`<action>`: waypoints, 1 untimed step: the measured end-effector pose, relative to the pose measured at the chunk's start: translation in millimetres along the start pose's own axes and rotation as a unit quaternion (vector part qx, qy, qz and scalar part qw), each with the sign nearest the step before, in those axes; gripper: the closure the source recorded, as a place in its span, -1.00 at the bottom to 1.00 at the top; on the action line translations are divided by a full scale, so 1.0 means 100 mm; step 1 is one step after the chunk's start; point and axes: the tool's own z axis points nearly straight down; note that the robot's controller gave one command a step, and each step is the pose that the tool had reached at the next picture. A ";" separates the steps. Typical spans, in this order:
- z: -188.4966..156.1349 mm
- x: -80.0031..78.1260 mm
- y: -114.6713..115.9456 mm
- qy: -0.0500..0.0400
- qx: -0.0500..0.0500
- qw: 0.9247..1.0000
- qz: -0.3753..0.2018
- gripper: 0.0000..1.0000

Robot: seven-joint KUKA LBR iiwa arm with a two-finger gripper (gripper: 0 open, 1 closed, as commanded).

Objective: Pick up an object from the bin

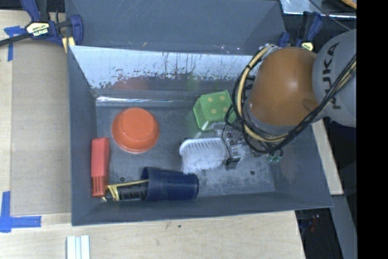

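The grey metal bin (176,21) carried only a handful of loose things, well spread over its floor, which I judged left room to go for one at a time. The arm's domed orange-brown wrist cover (282,89), ringed with cables, hung low over the bin's right edge and hid much of what was under it. Along the front edge a dark blue plastic cylinder (171,185) lay on its side, with a black-and-yellow piece (124,191) touching its left end; it probably rested there because it had rolled against the front wall. A round orange plastic bowl (134,129) sat upside down left of the middle. A white bristled brush (203,153) lay near the middle, towards the right edge, and a pale green foam cube with dots (212,109) sat just behind it. A red-orange rectangular stick (99,165) lay lengthwise along the left wall. The gripper (232,154) was down at the brush's right end, touching or just beside it, so I took the brush to be the thing nearest a pick. I could not tell whether the gripper was apart or together.
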 end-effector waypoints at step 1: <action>-0.09 -0.01 0.00 -0.001 0.000 1.000 0.000 1.00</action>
